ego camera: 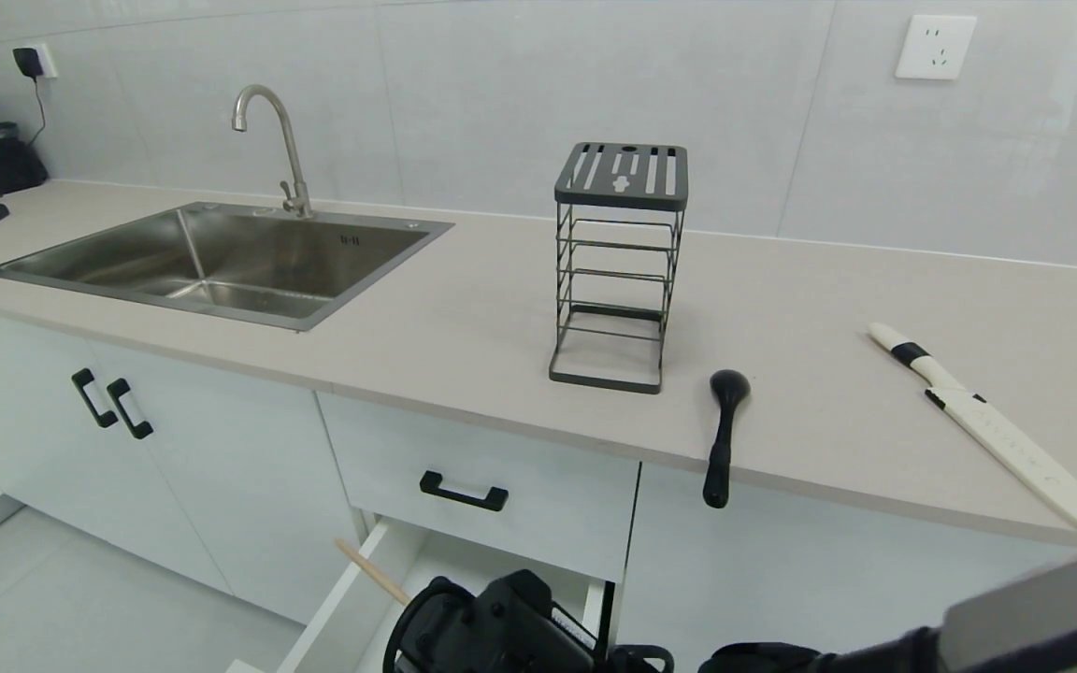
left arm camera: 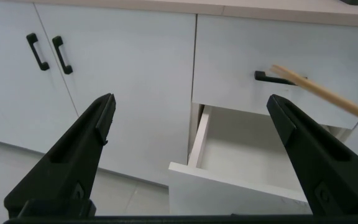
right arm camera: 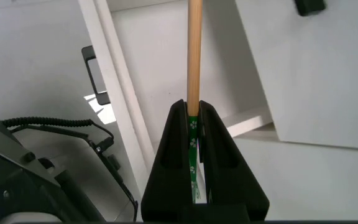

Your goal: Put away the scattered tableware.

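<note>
Observed from above the counter.

The long beige stone-look countertop (ego camera: 464, 336) carries a recessed stainless steel sink (ego camera: 221, 252) at the robot's left. A dark grey wire knife rack with a slotted top (ego camera: 618, 271) stands upright near the middle. A white knife with black bands on its handle (ego camera: 983, 421) lies flat well to the right. A black plastic spoon (ego camera: 724, 435) lies just in front of the rack, its handle overhanging the counter edge.

Below the counter, the white lower drawer (left arm camera: 247, 155) is pulled out, under a closed drawer front with a black handle.

The left gripper (left arm camera: 191, 101) sits in front of the cabinets, facing the drawer. Its jaws are spread wide and hold nothing.

The right gripper (right arm camera: 193, 109) is clamped tight on the task item, a slim pale wooden chopstick with a green patterned end (right arm camera: 194, 56). The grip is on the patterned end. The bare shaft projects over the open drawer, and the tip appears close to the drawer's left wall.

Assessment: the step in hand is placing the chopstick in the drawer.
- Bring the whole shaft inside the drawer walls, lengthwise.
- Keep it clear of the closed front above.
- Lower it near the drawer floor before opening, since a round stick dropped from height is likely to bounce or roll.
- The spoon and knife remain to be stowed.
</note>
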`<state>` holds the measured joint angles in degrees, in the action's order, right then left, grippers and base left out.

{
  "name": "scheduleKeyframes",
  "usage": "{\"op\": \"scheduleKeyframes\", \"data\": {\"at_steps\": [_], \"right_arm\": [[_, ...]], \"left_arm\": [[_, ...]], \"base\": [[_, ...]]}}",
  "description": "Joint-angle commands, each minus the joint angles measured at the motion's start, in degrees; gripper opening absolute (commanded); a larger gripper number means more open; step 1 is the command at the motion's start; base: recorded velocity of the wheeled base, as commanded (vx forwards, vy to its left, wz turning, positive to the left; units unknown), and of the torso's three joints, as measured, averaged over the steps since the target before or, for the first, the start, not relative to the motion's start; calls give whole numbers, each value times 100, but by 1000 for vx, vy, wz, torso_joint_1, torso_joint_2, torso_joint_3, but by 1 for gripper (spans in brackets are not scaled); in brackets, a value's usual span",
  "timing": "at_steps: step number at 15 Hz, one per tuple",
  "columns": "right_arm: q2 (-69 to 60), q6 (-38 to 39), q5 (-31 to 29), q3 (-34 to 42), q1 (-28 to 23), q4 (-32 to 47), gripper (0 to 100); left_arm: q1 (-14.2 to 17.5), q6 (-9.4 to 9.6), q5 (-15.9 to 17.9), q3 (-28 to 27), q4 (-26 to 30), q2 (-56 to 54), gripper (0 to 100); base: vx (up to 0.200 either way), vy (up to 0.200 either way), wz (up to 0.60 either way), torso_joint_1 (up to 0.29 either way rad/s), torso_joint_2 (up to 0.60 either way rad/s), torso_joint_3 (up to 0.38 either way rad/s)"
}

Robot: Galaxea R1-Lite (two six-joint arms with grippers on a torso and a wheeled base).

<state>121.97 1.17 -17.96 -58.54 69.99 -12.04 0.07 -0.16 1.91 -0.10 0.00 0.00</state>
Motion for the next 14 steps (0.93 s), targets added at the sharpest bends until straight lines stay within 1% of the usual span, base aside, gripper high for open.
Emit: {"op": "scheduleKeyframes", "data": {"at_steps": [1,14], "right_arm": [[433,-64,11,-96,-11,0,0],[530,-135,11,-123,-11,-8,0]], "left_arm": [[1,-2,2,1,0,9,100],[1,-2,2,1,0,9,100]], "base": [[0,0,0,0,0,0],[0,0,0,0,0,0]]}}
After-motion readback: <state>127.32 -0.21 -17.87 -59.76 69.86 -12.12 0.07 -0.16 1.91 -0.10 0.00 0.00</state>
